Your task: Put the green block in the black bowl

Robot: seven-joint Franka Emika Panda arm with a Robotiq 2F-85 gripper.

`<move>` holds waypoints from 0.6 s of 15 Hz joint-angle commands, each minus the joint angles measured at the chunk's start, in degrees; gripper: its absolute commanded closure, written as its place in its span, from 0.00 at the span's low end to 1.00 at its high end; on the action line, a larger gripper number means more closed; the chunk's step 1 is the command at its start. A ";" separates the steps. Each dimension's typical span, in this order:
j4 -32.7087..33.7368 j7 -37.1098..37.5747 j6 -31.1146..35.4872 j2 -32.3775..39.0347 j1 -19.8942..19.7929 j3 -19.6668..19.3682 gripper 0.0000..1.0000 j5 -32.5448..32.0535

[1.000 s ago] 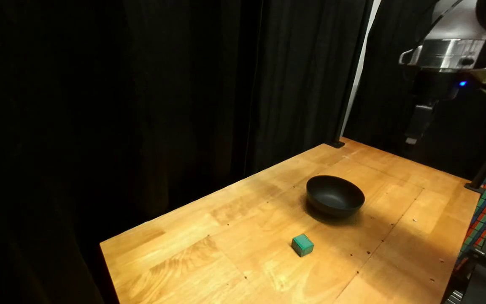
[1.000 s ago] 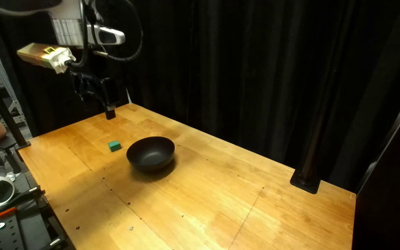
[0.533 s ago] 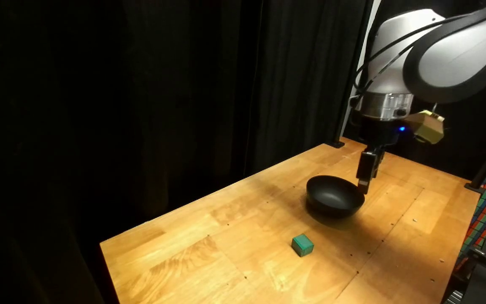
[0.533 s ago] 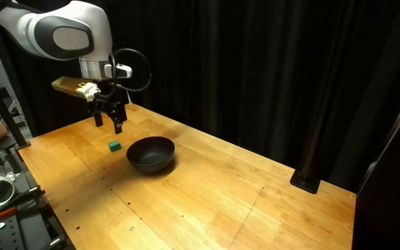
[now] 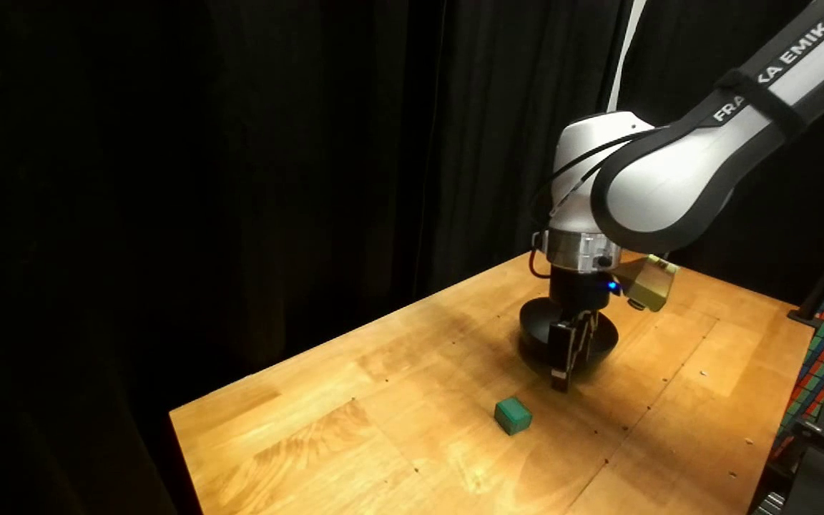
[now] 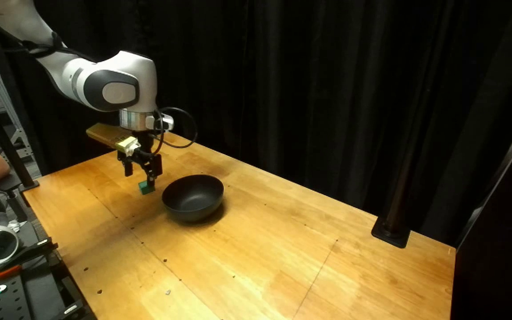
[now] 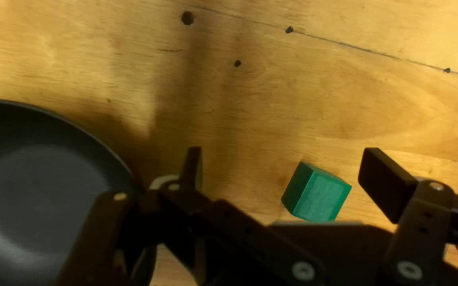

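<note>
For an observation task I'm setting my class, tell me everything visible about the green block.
The green block is small and cube-like, bluish green, with flat faces and straight edges; a side face looks darker than the top. Its material, perhaps wood or plastic, is unclear. It sits flat on the wooden tabletop, outside and apart from the black bowl. In the wrist view it looks turned askew, framed by the open claw; only the tabletop visibly touches it.
</note>
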 commanded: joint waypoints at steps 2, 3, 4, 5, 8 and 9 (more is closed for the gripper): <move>5.13 0.01 0.86 7.45 0.33 1.94 0.00 2.22; 5.70 -0.24 1.11 8.63 0.28 2.46 0.00 2.57; 6.11 -0.10 2.01 9.67 0.40 2.75 0.00 2.52; 6.42 0.46 3.72 10.71 0.75 2.84 0.00 2.18; 7.52 2.10 9.71 13.63 1.63 2.50 0.00 1.29; 7.88 2.73 11.13 14.40 1.91 2.31 0.00 1.06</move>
